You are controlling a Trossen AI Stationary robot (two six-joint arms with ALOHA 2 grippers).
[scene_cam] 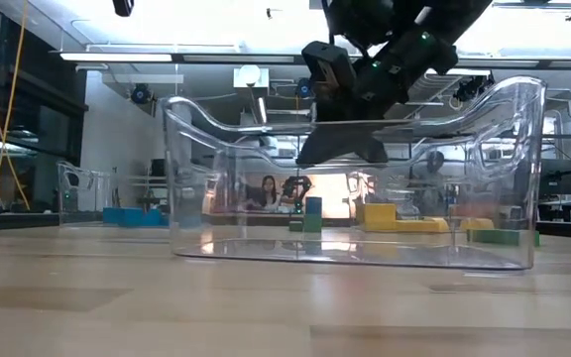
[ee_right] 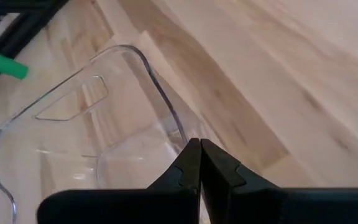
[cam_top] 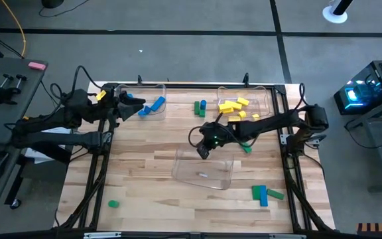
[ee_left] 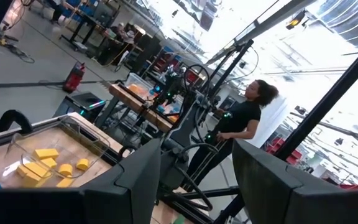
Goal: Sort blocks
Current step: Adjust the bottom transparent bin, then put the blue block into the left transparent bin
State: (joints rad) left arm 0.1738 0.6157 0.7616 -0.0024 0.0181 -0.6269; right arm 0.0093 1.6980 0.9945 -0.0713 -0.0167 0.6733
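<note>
While the right gripper (cam_top: pixel 204 152) hangs over the rim of the empty clear plastic tray (cam_top: pixel 204 176) at mid-table with its jaws clenched on nothing, the sorting looks part done: yellow blocks (cam_top: pixel 234 107) fill the clear tray at the far right (cam_top: pixel 268 93), blue blocks (cam_top: pixel 152 107) lie in the far left tray (cam_top: pixel 158 87). Green blocks remain loose: a small one at the near left corner (cam_top: pixel 113 204), and a green-and-blue cluster (cam_top: pixel 263 194) near right. The left gripper (ee_left: pixel 197 180) waits spread open above the blue tray. My worry is that the shut fingers could catch the light tray's wall and shove it. Bare wood around the middle tray leaves ample room to move, though both near strays sit close to table edges
</note>
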